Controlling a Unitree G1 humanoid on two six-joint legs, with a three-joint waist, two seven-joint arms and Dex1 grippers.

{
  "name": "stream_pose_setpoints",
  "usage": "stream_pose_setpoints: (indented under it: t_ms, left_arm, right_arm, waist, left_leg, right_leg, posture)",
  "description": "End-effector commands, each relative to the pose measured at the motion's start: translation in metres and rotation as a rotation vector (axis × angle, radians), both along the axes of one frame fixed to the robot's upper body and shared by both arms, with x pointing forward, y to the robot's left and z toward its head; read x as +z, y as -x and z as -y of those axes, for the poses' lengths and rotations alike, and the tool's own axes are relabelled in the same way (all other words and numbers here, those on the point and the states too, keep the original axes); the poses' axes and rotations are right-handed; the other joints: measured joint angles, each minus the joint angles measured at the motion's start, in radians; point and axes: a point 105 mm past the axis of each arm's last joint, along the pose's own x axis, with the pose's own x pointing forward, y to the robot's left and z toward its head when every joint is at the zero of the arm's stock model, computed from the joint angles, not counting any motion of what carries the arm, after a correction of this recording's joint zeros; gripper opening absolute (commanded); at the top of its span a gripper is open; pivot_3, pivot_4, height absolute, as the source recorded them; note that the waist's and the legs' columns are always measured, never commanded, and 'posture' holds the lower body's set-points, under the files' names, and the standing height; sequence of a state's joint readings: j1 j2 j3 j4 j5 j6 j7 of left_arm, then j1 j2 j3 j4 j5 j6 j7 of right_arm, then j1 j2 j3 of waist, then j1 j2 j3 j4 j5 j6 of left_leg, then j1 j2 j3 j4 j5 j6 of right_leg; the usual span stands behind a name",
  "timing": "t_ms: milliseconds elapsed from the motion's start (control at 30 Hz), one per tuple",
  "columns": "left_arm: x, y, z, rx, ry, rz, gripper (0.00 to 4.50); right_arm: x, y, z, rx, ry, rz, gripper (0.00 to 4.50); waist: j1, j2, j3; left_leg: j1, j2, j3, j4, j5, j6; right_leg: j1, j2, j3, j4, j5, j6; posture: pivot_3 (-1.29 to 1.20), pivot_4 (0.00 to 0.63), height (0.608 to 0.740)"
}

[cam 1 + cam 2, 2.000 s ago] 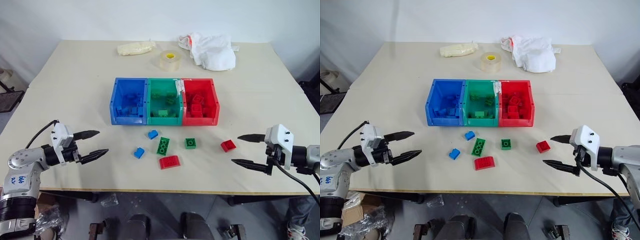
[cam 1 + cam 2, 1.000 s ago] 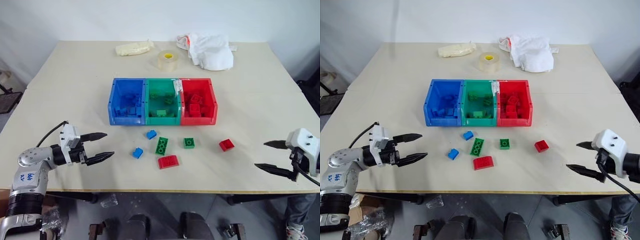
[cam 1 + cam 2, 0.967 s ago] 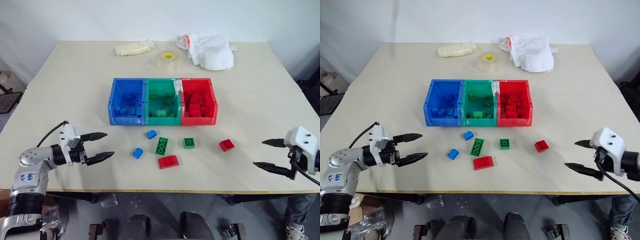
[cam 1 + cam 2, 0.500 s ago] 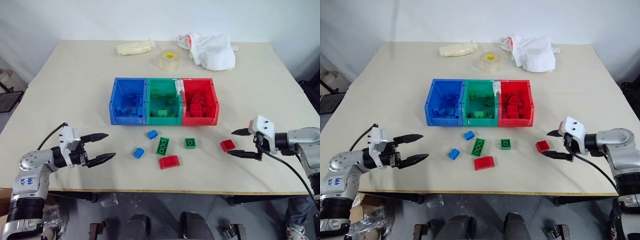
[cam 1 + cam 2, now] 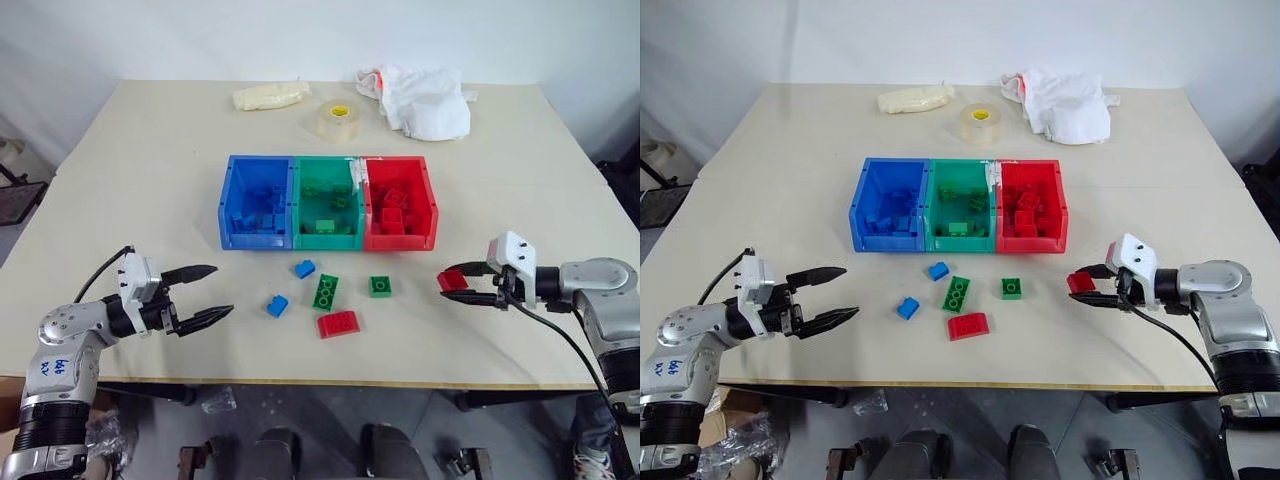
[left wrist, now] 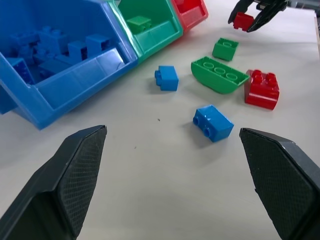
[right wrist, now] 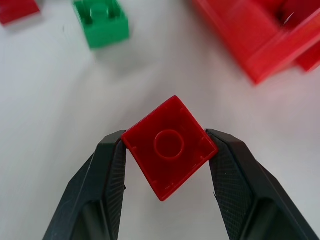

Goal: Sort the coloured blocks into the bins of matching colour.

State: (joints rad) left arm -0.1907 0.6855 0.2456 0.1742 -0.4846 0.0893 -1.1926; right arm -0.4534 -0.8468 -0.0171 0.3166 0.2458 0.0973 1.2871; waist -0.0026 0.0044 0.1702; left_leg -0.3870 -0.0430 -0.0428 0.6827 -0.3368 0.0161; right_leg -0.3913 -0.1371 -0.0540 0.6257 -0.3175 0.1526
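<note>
— While the right gripper (image 7: 167, 150) is closed on something, what exactly is pinched?

— A small red block (image 7: 170, 146) is pinched between its two fingers, one corner turned toward the camera and its hollow underside shown. It is held clear of the table (image 5: 150, 170).

— And what is seen just past those jaws?

— A small square green block (image 5: 380, 286) is found nearest beyond them, lying on the table. Further out, an oblong green block (image 5: 326, 291), a larger red block (image 5: 338, 324) and two small blue blocks (image 5: 305, 268) (image 5: 277, 305) are scattered. Beyond these the bins are set in a row: the red bin (image 5: 430, 215) closest to the right jaws, the green bin (image 5: 326, 241) in the middle, the blue bin (image 5: 224, 210) farthest. Blocks of matching colour are seen in each.

— How is the left gripper (image 5: 205, 294) held?

— Its jaws are spread wide with nothing between them. One blue block is nearest ahead of them, well apart.

— Anything behind the bins?

— A clear tape roll (image 5: 339, 120), a white cloth (image 5: 425, 100) and a pale bag (image 5: 270, 95) are seen.
</note>
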Motion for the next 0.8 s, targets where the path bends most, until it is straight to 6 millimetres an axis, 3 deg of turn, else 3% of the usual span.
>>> stream_pose_setpoints:
  t_ms: [33, 100, 167, 333, 467, 567, 700, 800]
  left_arm:
    - [0.010, -0.002, 0.000, -0.002, 0.012, 0.042, 4.50]
    - [0.010, -0.002, 0.001, -0.002, 0.013, 0.044, 4.50]
    - [0.010, -0.004, 0.002, -0.005, 0.013, 0.046, 4.50]
    - [0.012, -0.007, 0.005, -0.020, 0.012, 0.061, 4.50]
    - [0.012, -0.008, 0.006, -0.025, 0.010, 0.068, 4.50]
    - [0.012, -0.008, 0.008, -0.036, 0.010, 0.071, 4.50]
    - [0.012, -0.007, 0.009, -0.046, 0.013, 0.070, 4.50]
    - [0.011, -0.007, 0.011, -0.060, 0.013, 0.066, 4.50]
  right_arm:
    - [0.059, -0.012, -0.014, -0.029, -0.095, 0.198, 2.04]
    - [0.087, -0.024, -0.026, -0.045, -0.142, 0.273, 2.04]
    - [0.101, -0.039, -0.035, -0.056, -0.152, 0.326, 2.04]
    - [0.113, -0.078, -0.057, -0.098, -0.135, 0.373, 2.04]
    - [0.115, -0.097, -0.070, -0.109, -0.120, 0.414, 3.37]
    - [0.115, -0.099, -0.074, -0.088, -0.109, 0.428, 4.36]
    - [0.119, -0.095, -0.072, -0.062, -0.109, 0.443, 4.43]
    - [0.117, -0.074, -0.066, 0.015, -0.109, 0.410, 4.43]
  waist:
    - [0.000, 0.000, 0.000]
    - [-0.007, 0.001, 0.001]
    - [-0.014, 0.001, 0.001]
    - [-0.024, 0.001, 0.001]
    - [-0.027, 0.001, 0.001]
    - [-0.028, 0.001, 0.001]
    - [-0.031, 0.001, 0.001]
    - [-0.027, 0.002, 0.001]
  left_leg:
    - [0.000, 0.000, 0.000, 0.000, 0.000, 0.000]
    - [0.000, 0.000, 0.001, 0.000, 0.000, 0.000]
    - [0.000, 0.001, 0.002, 0.000, 0.000, -0.001]
    - [0.000, 0.001, 0.000, -0.001, 0.000, -0.002]
    - [0.000, 0.000, -0.001, -0.002, 0.000, -0.001]
    - [-0.001, 0.000, -0.002, -0.001, 0.000, -0.002]
    - [0.000, 0.001, -0.002, -0.001, 0.000, -0.002]
    - [-0.001, 0.001, -0.002, -0.001, 0.000, -0.002]
  right_leg:
    - [0.000, 0.000, 0.000, 0.000, 0.000, 0.000]
    - [-0.001, 0.000, 0.001, 0.000, 0.000, 0.000]
    - [-0.001, 0.001, 0.001, 0.000, 0.000, 0.000]
    - [-0.001, 0.002, 0.000, 0.000, 0.000, 0.000]
    - [-0.002, 0.001, 0.000, 0.001, 0.000, 0.000]
    - [-0.002, 0.001, -0.001, 0.002, 0.000, 0.000]
    - [-0.002, 0.002, -0.001, 0.002, 0.000, 0.000]
    - [-0.002, 0.002, -0.001, 0.002, 0.000, 0.000]
  posture:
    - [0.00, 0.150, 0.740]
    - [0.00, 0.150, 0.740]
    - [0.00, 0.150, 0.740]
    - [0.00, 0.150, 0.740]
    - [0.00, 0.150, 0.740]
    - [0.00, 0.150, 0.740]
    - [0.00, 0.150, 0.740]
    - [0.00, 0.150, 0.740]
